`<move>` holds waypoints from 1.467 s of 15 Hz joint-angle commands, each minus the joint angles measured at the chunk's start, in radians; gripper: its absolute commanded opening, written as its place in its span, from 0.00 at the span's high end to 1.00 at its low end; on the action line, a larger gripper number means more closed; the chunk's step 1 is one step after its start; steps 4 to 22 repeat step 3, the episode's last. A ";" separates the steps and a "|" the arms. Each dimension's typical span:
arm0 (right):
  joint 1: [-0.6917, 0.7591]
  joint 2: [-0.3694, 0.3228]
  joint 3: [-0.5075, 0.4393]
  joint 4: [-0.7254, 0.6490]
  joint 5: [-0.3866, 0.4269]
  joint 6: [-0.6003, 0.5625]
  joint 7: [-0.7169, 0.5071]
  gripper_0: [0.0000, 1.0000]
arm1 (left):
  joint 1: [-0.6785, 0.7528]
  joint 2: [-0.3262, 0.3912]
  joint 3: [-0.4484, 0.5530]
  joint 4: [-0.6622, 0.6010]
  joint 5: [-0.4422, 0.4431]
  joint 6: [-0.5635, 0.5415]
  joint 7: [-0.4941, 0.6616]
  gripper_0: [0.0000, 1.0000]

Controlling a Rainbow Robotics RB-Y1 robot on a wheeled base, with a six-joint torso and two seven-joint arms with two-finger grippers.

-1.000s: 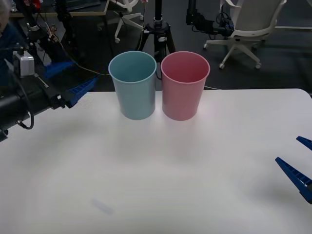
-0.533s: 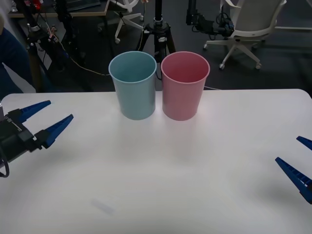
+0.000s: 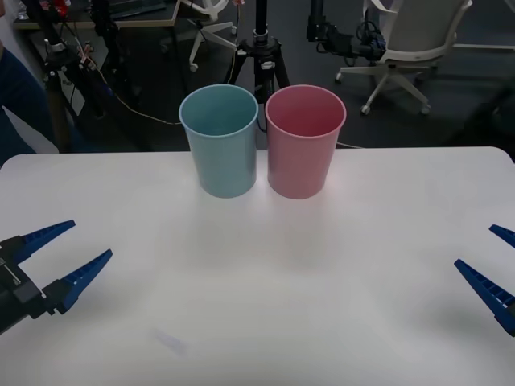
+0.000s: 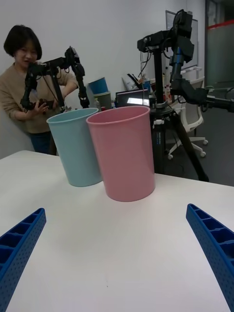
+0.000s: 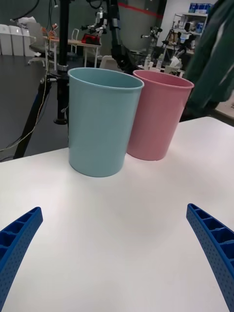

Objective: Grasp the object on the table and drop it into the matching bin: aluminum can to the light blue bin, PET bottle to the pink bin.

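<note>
My left claw [image 3: 56,257] and right claw [image 3: 495,273] hover low over the worktop [image 3: 265,273], both spread wide, holding nothing. Ahead between them, 2 bins touching: light blue bin [image 3: 220,141], pink bin [image 3: 305,141]. No can on worktop; likely binned.

Light blue bin [image 3: 219,153] left of, beside pink bin [image 3: 305,152], on table [image 3: 265,281] far edge.
</note>
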 commanded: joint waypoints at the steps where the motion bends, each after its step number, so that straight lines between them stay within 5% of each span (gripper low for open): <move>1: 0.000 0.000 0.000 0.000 0.000 0.000 0.000 0.00 | 0.014 -0.001 0.000 -0.004 0.006 -0.012 -0.010 0.00; 22: 0.000 0.000 0.000 0.000 0.000 0.000 0.000 0.00 | 0.014 -0.001 0.000 -0.004 0.006 -0.012 -0.010 0.00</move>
